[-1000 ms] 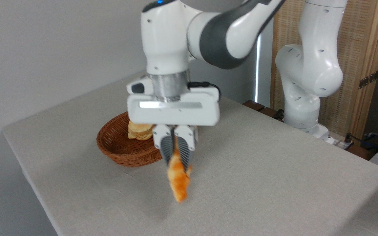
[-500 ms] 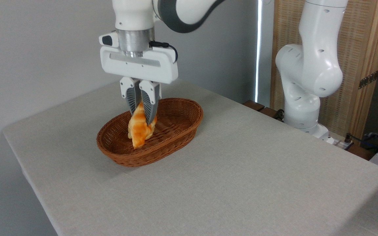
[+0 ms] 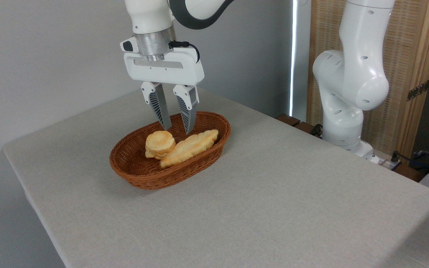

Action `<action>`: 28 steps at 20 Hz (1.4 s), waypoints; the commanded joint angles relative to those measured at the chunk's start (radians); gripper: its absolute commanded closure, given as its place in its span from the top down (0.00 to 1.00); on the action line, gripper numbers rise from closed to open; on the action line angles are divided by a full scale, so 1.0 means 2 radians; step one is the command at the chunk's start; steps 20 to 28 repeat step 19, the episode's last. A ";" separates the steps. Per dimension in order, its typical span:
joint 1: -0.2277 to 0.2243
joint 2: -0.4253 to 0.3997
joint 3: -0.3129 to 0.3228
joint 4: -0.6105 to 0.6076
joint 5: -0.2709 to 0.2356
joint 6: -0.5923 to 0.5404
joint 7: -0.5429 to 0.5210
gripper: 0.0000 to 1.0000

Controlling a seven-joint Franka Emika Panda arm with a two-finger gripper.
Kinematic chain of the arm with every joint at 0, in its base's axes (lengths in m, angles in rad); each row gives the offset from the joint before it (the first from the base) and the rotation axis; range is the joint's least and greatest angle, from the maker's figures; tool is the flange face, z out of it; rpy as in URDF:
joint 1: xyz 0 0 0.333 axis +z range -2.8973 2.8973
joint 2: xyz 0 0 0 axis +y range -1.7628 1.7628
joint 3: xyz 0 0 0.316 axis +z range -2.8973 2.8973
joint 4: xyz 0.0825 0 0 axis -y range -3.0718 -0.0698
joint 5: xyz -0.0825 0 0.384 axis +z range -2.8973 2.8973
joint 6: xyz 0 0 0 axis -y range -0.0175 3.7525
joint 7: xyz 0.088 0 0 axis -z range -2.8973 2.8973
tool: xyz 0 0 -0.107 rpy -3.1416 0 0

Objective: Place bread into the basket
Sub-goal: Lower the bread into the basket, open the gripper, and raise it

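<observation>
The long bread [image 3: 189, 147] lies inside the oval reddish-brown wicker basket [image 3: 140, 178], pale side up, stretching from the middle toward the right rim. Just above it my gripper [image 3: 178, 129] hangs open, fingers pointing down with nothing between them. The fingertips sit a little above the loaf and touch nothing.
A small round pale-golden bun [image 3: 158, 143] rests in the basket against the loaf's left end. A second white robot arm [image 3: 348, 74] stands at the table's far right, in front of a wood-framed woven screen. The table edge runs along the left and front.
The gripper opened and let go of the bread, which now lies flat in the basket beside the bun. The gripper rose slightly and shifted a little right.
</observation>
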 commanded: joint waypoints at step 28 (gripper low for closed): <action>0.137 -0.022 0.068 0.096 -0.008 -0.115 0.329 1.00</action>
